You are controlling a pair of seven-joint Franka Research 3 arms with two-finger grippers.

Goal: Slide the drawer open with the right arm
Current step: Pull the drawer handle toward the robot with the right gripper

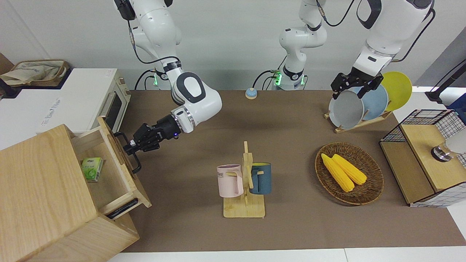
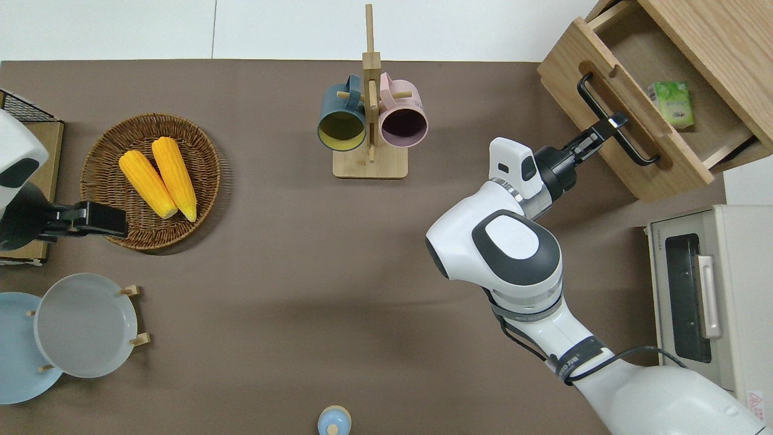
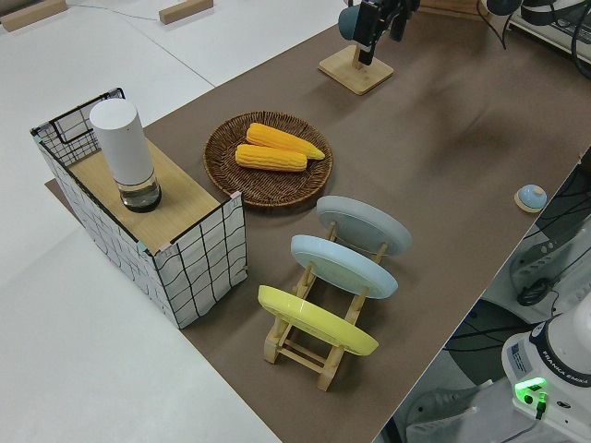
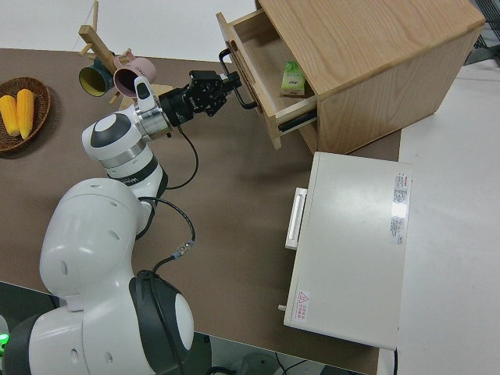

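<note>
The drawer [image 1: 109, 178] of the pale wooden box [image 1: 40, 196] stands pulled out toward the table's middle, at the right arm's end of the table. Its inside shows, with a small green carton [image 1: 91, 169] lying in it. My right gripper [image 1: 130, 147] is shut on the black bar handle [image 1: 136, 165] on the drawer front. The overhead view shows the right gripper [image 2: 611, 124] clamped near the middle of the handle [image 2: 595, 99], and the right side view shows the same grip [image 4: 226, 87]. The left arm is parked, its gripper [image 1: 351, 91] open.
A white toaster oven [image 1: 80, 105] stands beside the box, nearer to the robots. A mug rack [image 1: 245, 182] with two mugs is mid-table. Toward the left arm's end are a wicker basket [image 1: 375, 182] with corn, a plate rack [image 1: 358, 105] and a wire-mesh cabinet [image 1: 426, 160].
</note>
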